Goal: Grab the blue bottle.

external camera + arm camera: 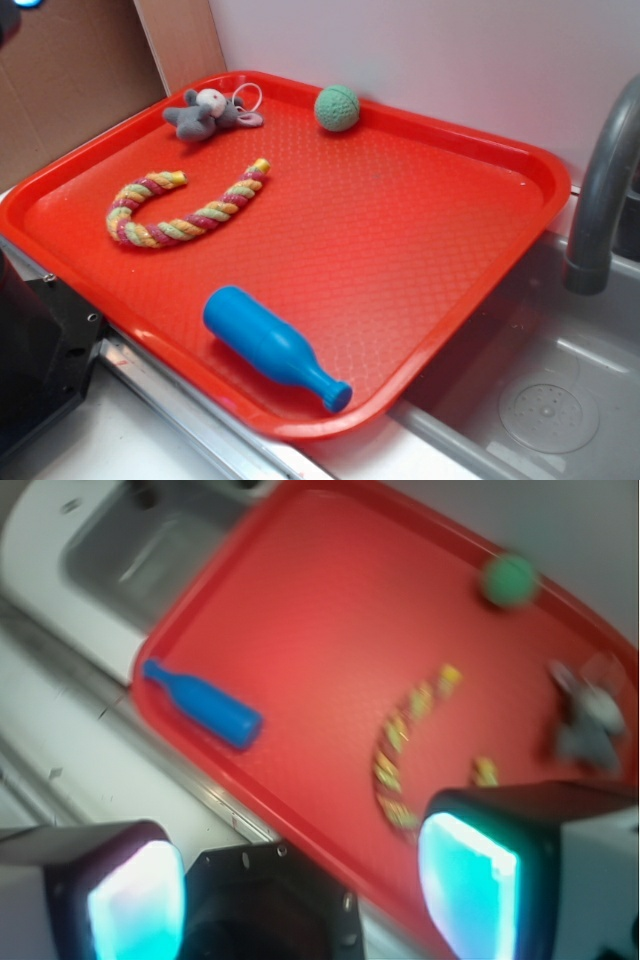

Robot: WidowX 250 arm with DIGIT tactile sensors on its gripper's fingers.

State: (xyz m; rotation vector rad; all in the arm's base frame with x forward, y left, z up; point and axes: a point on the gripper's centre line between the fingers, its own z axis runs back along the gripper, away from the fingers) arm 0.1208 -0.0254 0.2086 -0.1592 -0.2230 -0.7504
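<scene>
Blue bottle (pixel 272 347) is seen lying on its side at the lower edge of the red tray (pixel 420 240), neck pointing lower right. Tool (pixel 305 890) is held wide, well apart; the rounded body should be straddled crosswise.

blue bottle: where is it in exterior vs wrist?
Exterior: the blue bottle lies on its side at the near edge of the red tray, lower centre, neck pointing lower right.
Wrist: the bottle is left of centre, by the tray's rim, neck pointing upper left.
Shared landmark: the green ball at the tray's far edge.
</scene>
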